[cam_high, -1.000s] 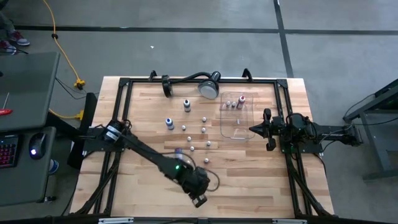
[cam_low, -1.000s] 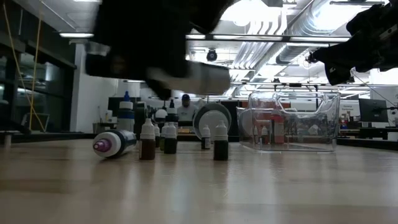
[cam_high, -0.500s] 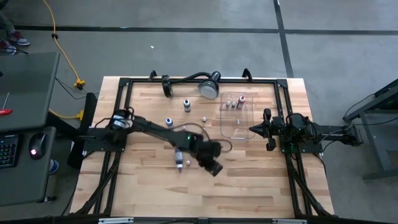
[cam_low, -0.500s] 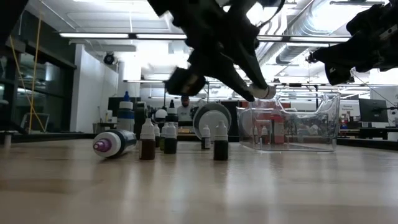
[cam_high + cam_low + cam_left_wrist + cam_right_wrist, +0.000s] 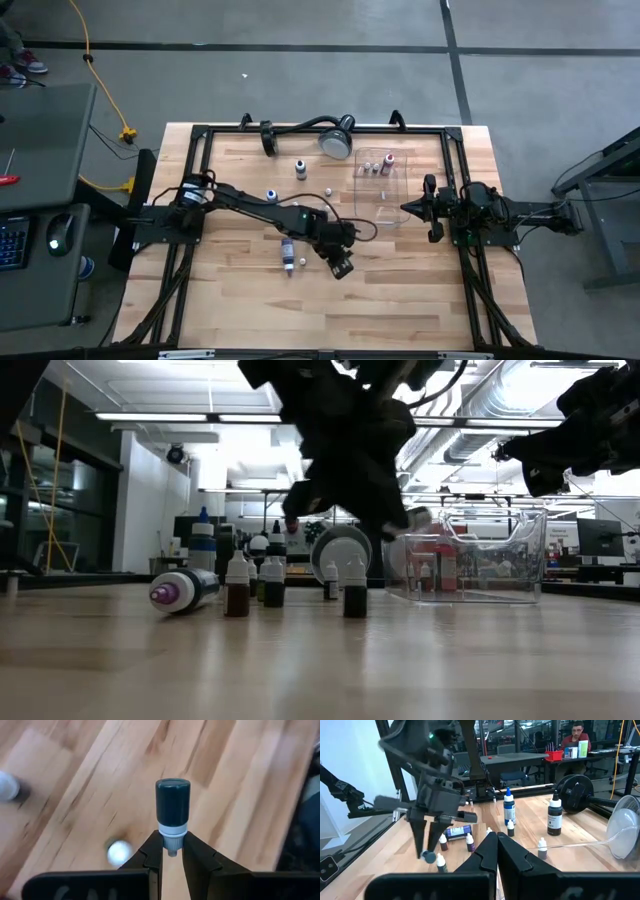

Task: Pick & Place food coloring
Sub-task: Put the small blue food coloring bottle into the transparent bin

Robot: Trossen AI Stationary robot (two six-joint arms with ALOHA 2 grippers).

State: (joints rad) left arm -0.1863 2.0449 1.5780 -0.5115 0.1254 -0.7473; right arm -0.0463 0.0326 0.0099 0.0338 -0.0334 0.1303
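Note:
My left gripper (image 5: 341, 264) hangs over the middle of the table, shut on one food coloring bottle (image 5: 172, 802) with a dark teal body and a white cap. The right wrist view shows this gripper (image 5: 427, 851) above several standing bottles (image 5: 441, 863). More food coloring stands on the wood (image 5: 300, 168) (image 5: 355, 588), and a purple bottle (image 5: 287, 250) lies on its side. A few bottles (image 5: 376, 165) stand in the clear tray (image 5: 362, 205). My right gripper (image 5: 432, 212) waits shut beside the tray's right side. My left gripper pinches the bottle by its white cap (image 5: 172, 836) between the two fingertips (image 5: 153, 851). The dark body sticks out past the fingers. The fingers slant downward (image 5: 420, 837), and the bottle is lifted clear of the table.
A round silver lamp head (image 5: 337, 140) on a black gooseneck lies at the far edge. A black frame (image 5: 200, 135) runs around the table. Larger blue and dark bottles (image 5: 508, 807) stand among the small ones. Bare wood lies along the near edge (image 5: 400, 310).
My left gripper, holding the bottle throughout, has swung from close to the near edge up toward the table's middle and right, nearer the tray. Most of that travel came in the first half second; since then it has shifted only a little and turned.

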